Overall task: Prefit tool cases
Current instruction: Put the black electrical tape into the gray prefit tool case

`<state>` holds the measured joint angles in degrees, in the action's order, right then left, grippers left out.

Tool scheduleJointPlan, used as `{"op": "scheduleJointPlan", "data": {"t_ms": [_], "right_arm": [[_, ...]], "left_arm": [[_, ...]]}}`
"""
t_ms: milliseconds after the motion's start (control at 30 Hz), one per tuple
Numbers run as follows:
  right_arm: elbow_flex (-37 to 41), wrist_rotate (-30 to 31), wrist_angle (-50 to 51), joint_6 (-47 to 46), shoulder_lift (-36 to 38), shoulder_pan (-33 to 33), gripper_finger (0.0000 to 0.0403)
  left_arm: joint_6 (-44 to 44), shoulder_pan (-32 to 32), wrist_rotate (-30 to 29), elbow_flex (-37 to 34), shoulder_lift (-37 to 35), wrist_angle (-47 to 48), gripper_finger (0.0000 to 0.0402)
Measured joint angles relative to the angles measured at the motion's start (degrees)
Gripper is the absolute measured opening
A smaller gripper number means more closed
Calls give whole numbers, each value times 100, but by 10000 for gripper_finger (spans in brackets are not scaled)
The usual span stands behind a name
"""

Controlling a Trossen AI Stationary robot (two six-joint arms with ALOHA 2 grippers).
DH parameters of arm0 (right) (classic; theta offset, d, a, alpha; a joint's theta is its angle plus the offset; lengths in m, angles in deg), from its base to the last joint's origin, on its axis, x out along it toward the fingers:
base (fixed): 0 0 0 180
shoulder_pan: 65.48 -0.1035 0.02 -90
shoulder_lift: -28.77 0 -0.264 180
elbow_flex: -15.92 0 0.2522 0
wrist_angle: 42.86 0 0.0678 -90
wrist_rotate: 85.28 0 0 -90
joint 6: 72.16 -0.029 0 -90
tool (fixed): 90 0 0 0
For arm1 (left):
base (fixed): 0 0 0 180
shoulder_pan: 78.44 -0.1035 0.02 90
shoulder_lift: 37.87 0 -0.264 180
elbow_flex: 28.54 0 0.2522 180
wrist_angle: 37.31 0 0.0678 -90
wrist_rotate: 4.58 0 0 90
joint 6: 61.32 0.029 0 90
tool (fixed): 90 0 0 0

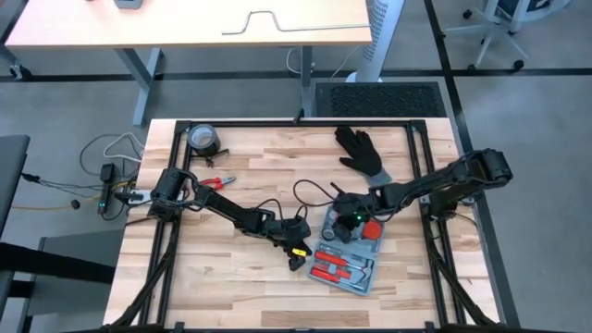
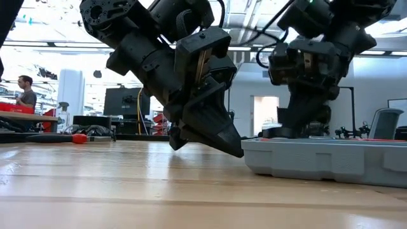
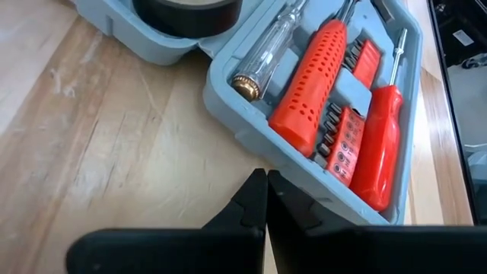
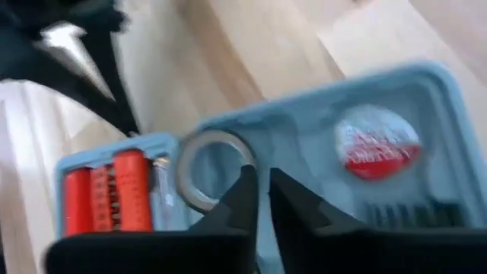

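The blue-grey tool case (image 1: 347,250) lies open and flat on the wooden table, right of centre. Its near half (image 3: 327,99) holds red-handled screwdrivers and bits. Its far half (image 4: 358,152) holds a round red-and-white thing and a grey ring. My left gripper (image 1: 296,256) is shut and slants down at the case's left side, with its tips (image 3: 266,176) just before the rim. My right gripper (image 1: 347,222) hangs over the far half, pointing down, with its fingers (image 4: 261,179) all but closed and nothing between them. My left gripper's shut fingertips (image 2: 238,151) come slanting down from the table's left to the outer wall (image 2: 249,152) of the case's near half. I cannot tell whether they touch it. My right gripper stands low over the far half's recesses. I cannot tell whether it touches them.
A black glove (image 1: 363,153) lies at the far right and a dark tape roll (image 1: 202,139) at the far left. Red-handled pliers (image 1: 218,182) lie by the left arm's base, and a black cable (image 1: 310,190) loops mid-table. Bare wood lies near and left of the case.
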<state>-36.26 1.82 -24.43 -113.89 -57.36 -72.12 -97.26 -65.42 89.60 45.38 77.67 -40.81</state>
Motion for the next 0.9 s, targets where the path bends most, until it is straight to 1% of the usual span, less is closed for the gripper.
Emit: {"op": "scheduleJointPlan", "data": {"t_ms": [200,267,333,467,600,700,767,900], "right_arm": [[2,-104,-59,-223,-39,117,127],[0,-127,-74,-292,-39,107,146],[0,-133,-67,-362,-39,98,155],[5,3,-109,-497,-39,-56,155],[209,3,-519,-878,-132,-225,145],[393,165,-783,-1184,-134,-343,139],[436,283,-896,-1247,-133,-366,139],[444,291,-1075,-1245,-174,-332,138]], "left_arm": [[95,0,0,0,0,10,0],[142,0,0,0,0,26,0],[164,0,2,0,0,36,0],[231,0,4,0,0,34,0],[275,0,4,0,0,37,0],[294,-16,4,0,-2,37,0],[297,-37,4,0,0,35,0],[297,-84,52,0,-1,35,0]]}}
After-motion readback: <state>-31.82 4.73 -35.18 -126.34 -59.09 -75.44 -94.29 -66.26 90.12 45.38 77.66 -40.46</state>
